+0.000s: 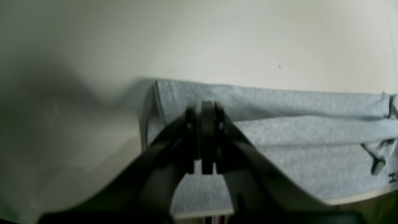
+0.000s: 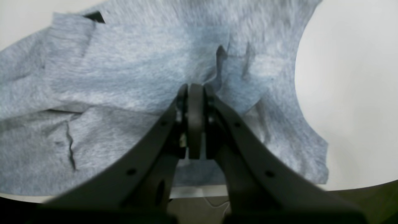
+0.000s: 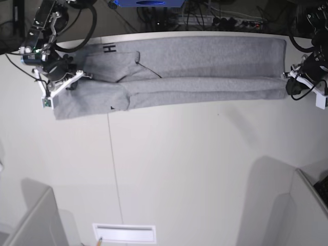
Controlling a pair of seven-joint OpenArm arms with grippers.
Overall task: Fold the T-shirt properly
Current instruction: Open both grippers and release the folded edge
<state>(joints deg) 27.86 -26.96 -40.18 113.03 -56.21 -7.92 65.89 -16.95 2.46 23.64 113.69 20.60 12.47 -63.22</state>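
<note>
The grey T-shirt (image 3: 205, 56) lies as a long band along the table's far edge, its near side folded over itself. A black letter H (image 3: 109, 48) shows near its left end. My left gripper (image 3: 293, 78) sits at the band's right end. In the left wrist view that gripper (image 1: 207, 107) is shut, pinching the end of the folded layer of the T-shirt (image 1: 311, 105). My right gripper (image 3: 70, 77) is at the band's left end. In the right wrist view it (image 2: 195, 88) is shut where the cloth (image 2: 124, 62) puckers.
The white table (image 3: 179, 169) stretches toward the near side. Grey partitions stand at the near left (image 3: 36, 220) and near right (image 3: 307, 205) corners. A white slotted plate (image 3: 124, 233) lies at the near edge. Cables and a blue object (image 3: 148, 2) sit behind the table.
</note>
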